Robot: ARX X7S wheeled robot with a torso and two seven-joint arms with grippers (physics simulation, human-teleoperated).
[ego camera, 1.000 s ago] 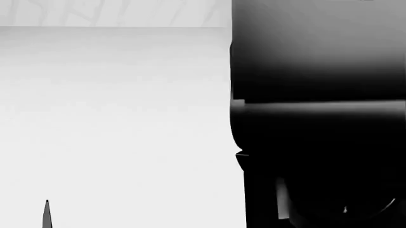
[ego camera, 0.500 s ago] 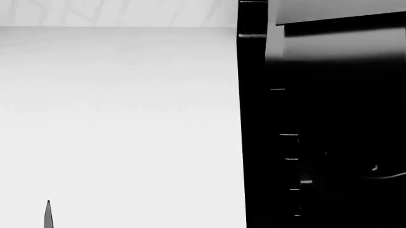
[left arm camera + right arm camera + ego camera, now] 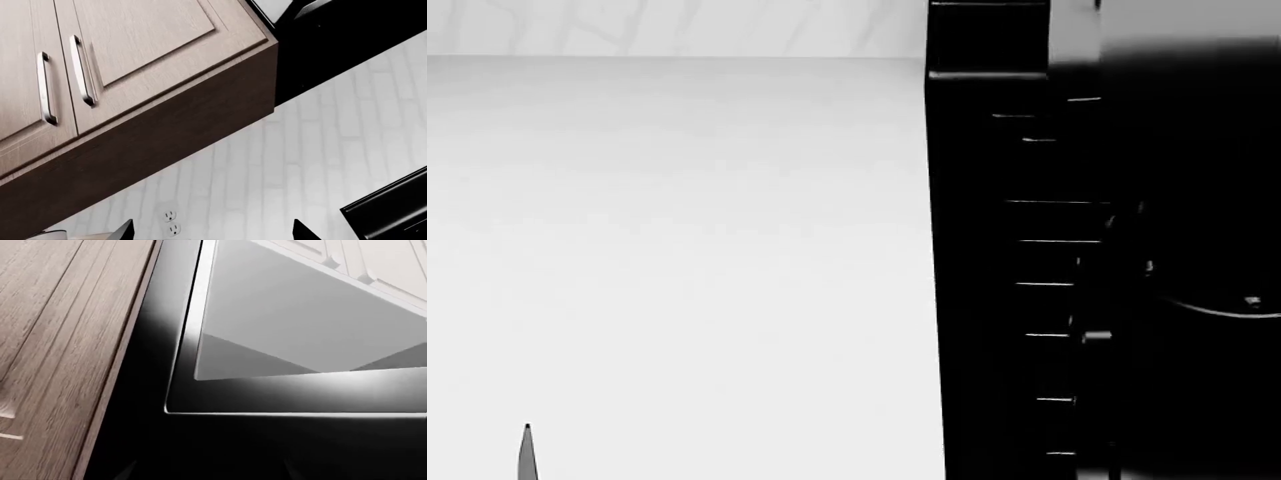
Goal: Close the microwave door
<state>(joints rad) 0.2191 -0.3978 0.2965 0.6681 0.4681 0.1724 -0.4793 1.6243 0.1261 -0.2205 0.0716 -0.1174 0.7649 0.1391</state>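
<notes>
Wood cabinets [image 3: 133, 65] flank the black microwave [image 3: 280, 390]; wall outlets [image 3: 171, 222] below. Left pincer [image 3: 210, 231] spread wide; right pincer's state cannot be told.

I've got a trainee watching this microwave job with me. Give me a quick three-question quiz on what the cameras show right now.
1. True or false: the left wrist view shows a wooden cabinet with two metal handles.
2. Multiple choice: what is set into the white tiled wall in the left wrist view? A) a light switch B) a power outlet C) a tap
3. Short answer: in the right wrist view, what material lies beside the glossy black microwave door?

Key
1. True.
2. B.
3. Wood: a wood-grain panel.
</notes>
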